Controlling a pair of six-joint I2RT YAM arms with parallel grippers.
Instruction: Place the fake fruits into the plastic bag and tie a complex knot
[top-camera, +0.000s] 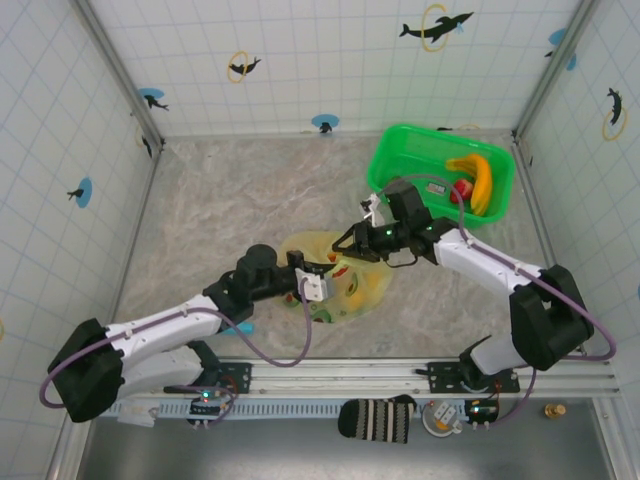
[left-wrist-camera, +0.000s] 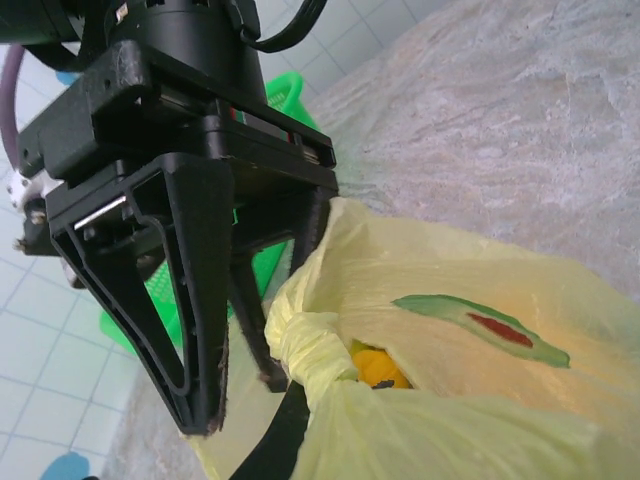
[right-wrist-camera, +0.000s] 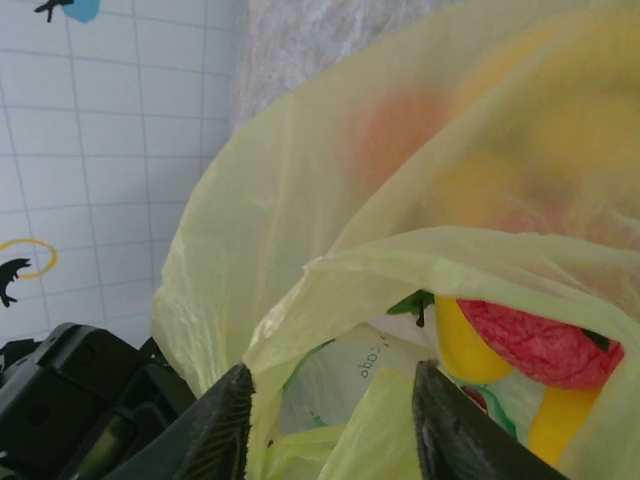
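A: Where does the plastic bag (top-camera: 368, 292) stand?

B: Upright on the table between the two arms, with its mouth toward the right gripper (right-wrist-camera: 332, 372). A red fruit (right-wrist-camera: 550, 345) and a yellow piece (right-wrist-camera: 462, 345) sit inside it.

A: And that gripper's fingers?

B: They are spread apart with bag film between them. The bag's rim fold (right-wrist-camera: 420, 250) runs crosswise just ahead of the tips, so closing would likely pinch film.

A: The left gripper (top-camera: 318, 286)?

B: It is at the bag's mouth, beside a twisted handle (left-wrist-camera: 310, 345). Whether it clamps anything cannot be told.

A: What is left to load?

B: A banana (top-camera: 478, 178) lies in the green tray (top-camera: 392, 150), beyond the bag's far right side, and the right arm is nearer to it. There is open table left of the bag, but the two grippers crowd each other at its mouth.
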